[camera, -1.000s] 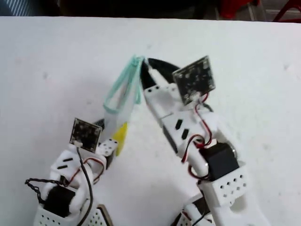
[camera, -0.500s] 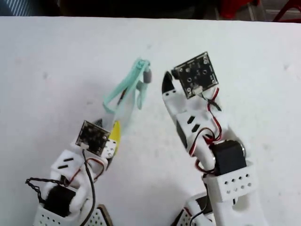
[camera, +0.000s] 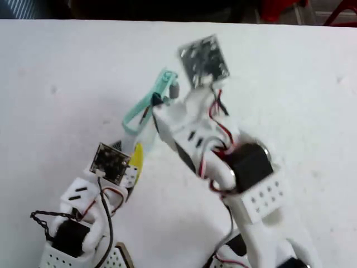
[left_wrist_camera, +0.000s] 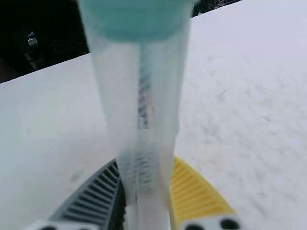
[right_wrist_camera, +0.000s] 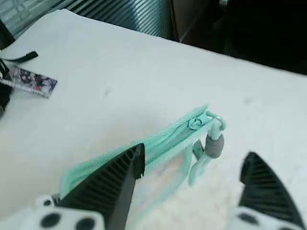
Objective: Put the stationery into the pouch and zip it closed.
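The right gripper [right_wrist_camera: 194, 155] had swung left, from well beside the pouch [camera: 146, 109] to over its teal zip. At the left, the left gripper [left_wrist_camera: 144, 201] was clamped on the pouch's clear end, its grey and yellow fingers holding it on edge above the white table [camera: 67, 67]. The contents could not be made out. Further right, the right gripper's black fingers stood spread, straddling the zip near its grey pull tab [right_wrist_camera: 213, 143].
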